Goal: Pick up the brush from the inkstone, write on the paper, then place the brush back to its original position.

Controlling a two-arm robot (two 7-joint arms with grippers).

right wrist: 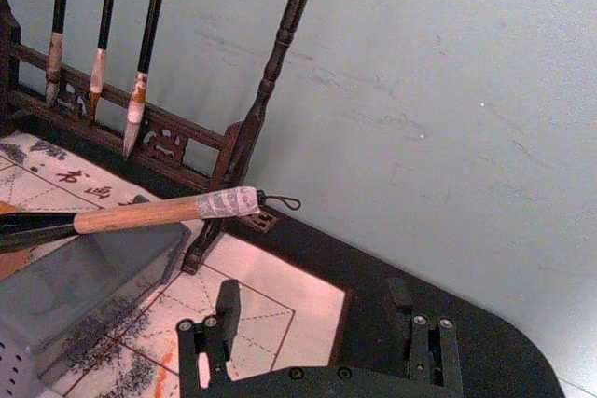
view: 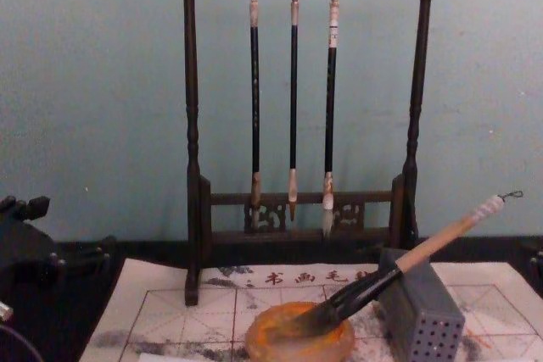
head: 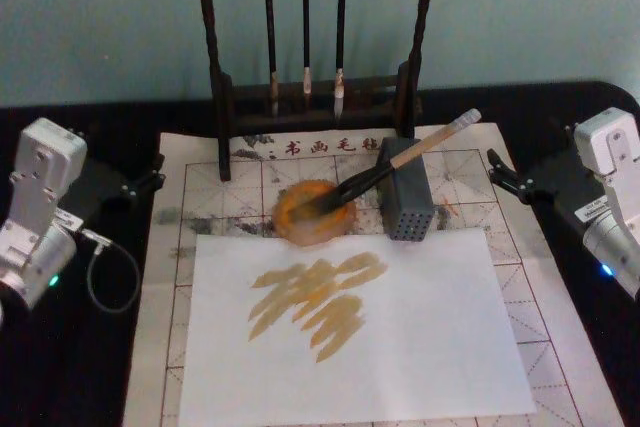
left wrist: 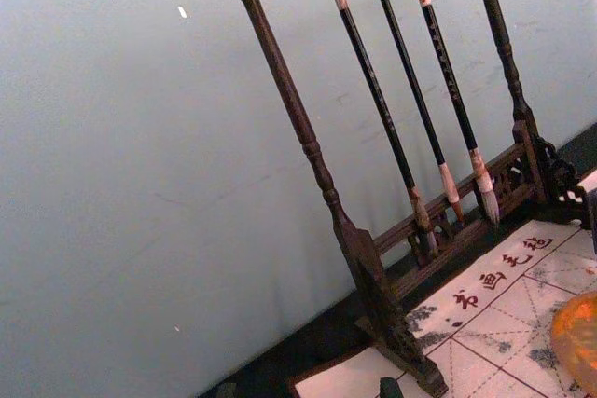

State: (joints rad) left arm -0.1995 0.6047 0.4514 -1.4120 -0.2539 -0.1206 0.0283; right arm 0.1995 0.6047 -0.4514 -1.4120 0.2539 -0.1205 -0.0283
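So, brushes: four in all. There is one large brush [head: 400, 162] with a light wooden handle, and three thin brushes [head: 306, 17] hanging on the dark stand [head: 215, 57].
Dishes and blocks: one inkstone [head: 290, 227] and one grey block [head: 408, 209] just beside it.
Sheets: two. The gridded paper [head: 200, 187] lies underneath, and a plain white sheet [head: 420, 347] lies on top of it, marked with ochre strokes.
Grippers: two, one at each side edge of the paper.
Right gripper [head: 495, 169]: my fingers [right wrist: 224, 309] are spread wide with nothing between them. They point inward toward the paper's far right corner and are held level, well above the black table.
Left gripper [head: 155, 175]: it mirrors the right at the paper's far left corner. My two fingertips are apart and hold nothing.
Brush relative to right fingers: it is ahead of them and apart. Its white wrapped end with the cord loop is the nearest part, and it is raised and aimed my way.
Brush relative to left fingers: it is well apart, beyond the inkstone.
Brush rest: the dark bristles lie in the inkstone, and the handle leans tilted across the grey block's top edge.
Inkstone relative to fingers: it sits between my two grippers on the paper, nearer the stand than the white sheet — touching neither gripper.
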